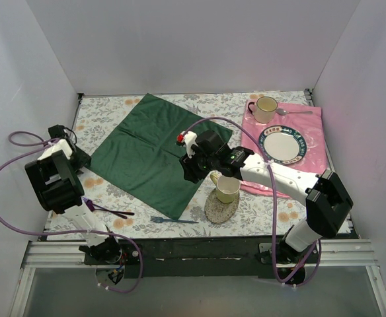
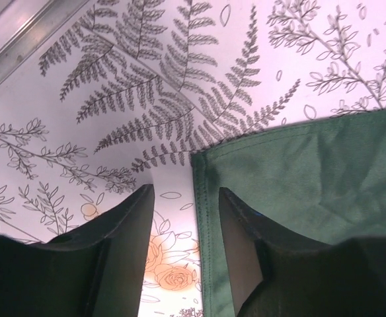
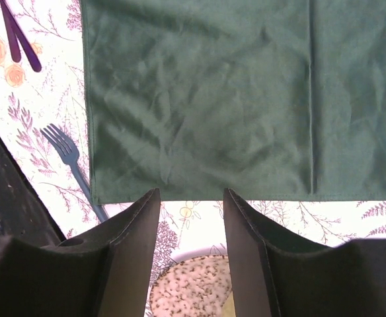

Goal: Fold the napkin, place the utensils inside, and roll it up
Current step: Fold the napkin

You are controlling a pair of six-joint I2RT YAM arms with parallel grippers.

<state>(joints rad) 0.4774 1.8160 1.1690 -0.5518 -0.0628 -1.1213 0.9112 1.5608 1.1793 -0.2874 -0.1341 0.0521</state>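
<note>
Green napkin (image 1: 156, 148) spread open on the table (image 1: 114, 112), left hand (image 2: 184, 193) fingers apart astride its corner hem, right hand (image 3: 192, 193) apart just off its edge, blue fork (image 1: 173, 220) beside the napkin, handle partly hidden behind a finger in the right wrist view

Count: two cloths, i.e. one green napkin (image 1: 150, 152) and one pink cloth (image 1: 312, 125). Two drinking vessels: one cream mug (image 1: 266, 107) and one yellow cup (image 1: 227, 189), plus one plate (image 1: 284, 145) and one speckled mat (image 1: 219, 208). Four loose utensils: one blue fork (image 1: 173, 220), two purple utensils (image 1: 110, 211) and one silver spoon (image 1: 293, 111); that makes ten items on one patterned tablecloth (image 1: 114, 112).
</note>
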